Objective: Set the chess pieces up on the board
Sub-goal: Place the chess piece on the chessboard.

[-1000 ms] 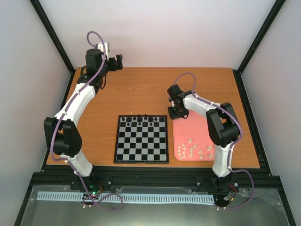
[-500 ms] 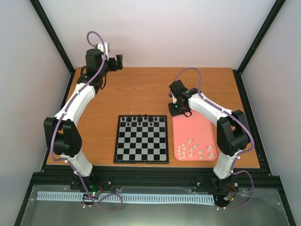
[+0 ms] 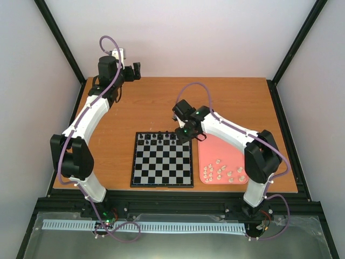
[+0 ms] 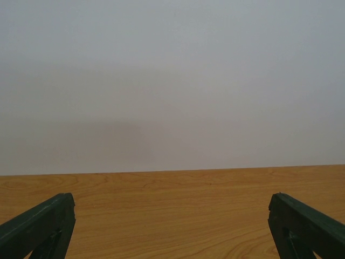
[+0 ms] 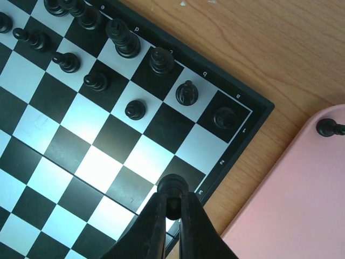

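The board point(image 3: 161, 168) lies at the table's middle, with black chess pieces point(image 3: 161, 137) lined along its far rows. My right gripper point(image 3: 184, 131) hovers over the board's far right corner. In the right wrist view it point(image 5: 172, 204) is shut on a small black chess piece point(image 5: 172, 188), above the squares by the board's point(image 5: 102, 162) right border. Several black pieces point(image 5: 123, 42) stand beyond it. One black piece point(image 5: 329, 128) lies on the pink tray point(image 5: 294, 210). My left gripper point(image 3: 135, 70) is at the far left, and in the left wrist view it point(image 4: 172, 226) is open over bare wood.
The pink tray point(image 3: 223, 148) lies right of the board, with several cream-white pieces point(image 3: 223, 172) at its near end. Black frame posts stand at the table's back corners. The left arm arches along the table's left side.
My right gripper has swung left from the far end of the pink tray to above the board's far right corner, staying shut. The left arm has not moved.
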`<state>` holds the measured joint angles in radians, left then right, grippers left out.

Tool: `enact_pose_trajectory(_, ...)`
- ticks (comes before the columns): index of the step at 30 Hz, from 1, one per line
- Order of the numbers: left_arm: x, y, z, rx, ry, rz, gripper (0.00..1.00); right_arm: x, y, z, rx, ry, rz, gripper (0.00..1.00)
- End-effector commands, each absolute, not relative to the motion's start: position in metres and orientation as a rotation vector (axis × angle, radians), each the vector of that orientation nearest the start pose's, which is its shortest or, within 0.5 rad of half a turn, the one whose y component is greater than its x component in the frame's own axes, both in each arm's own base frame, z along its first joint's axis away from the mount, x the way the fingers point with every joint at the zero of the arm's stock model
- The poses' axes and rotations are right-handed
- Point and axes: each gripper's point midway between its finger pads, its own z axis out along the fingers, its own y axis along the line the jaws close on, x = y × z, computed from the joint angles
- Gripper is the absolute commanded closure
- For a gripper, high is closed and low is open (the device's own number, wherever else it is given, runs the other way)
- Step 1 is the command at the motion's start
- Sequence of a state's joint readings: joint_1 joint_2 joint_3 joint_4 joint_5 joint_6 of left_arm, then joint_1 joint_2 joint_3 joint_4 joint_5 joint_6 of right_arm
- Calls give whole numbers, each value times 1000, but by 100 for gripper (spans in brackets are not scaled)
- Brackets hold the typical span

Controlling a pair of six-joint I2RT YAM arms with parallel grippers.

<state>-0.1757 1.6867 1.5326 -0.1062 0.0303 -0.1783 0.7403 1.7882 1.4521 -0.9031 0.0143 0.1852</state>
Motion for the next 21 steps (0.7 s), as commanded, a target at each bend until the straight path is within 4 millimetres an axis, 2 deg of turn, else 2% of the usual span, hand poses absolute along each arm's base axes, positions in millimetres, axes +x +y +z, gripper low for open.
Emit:
enact_pose_trajectory(1, 533, -104, 353, 31, 1802, -283, 0, 301, 284, 106, -791, 2741, 216, 93)
enact_pose_trajectory(6, 533, -104, 353, 31, 1803, -280, 0, 308, 291, 92, -821, 2751, 207, 93)
enact_pose_trajectory(16, 533, -104, 351, 30, 1805, -277, 0, 311, 303, 81, -850, 2758, 259, 92)
enact_pose_trajectory(21, 534, -104, 351, 30, 1805, -278, 0, 314, 304, 73, -851, 2771, 232, 92)
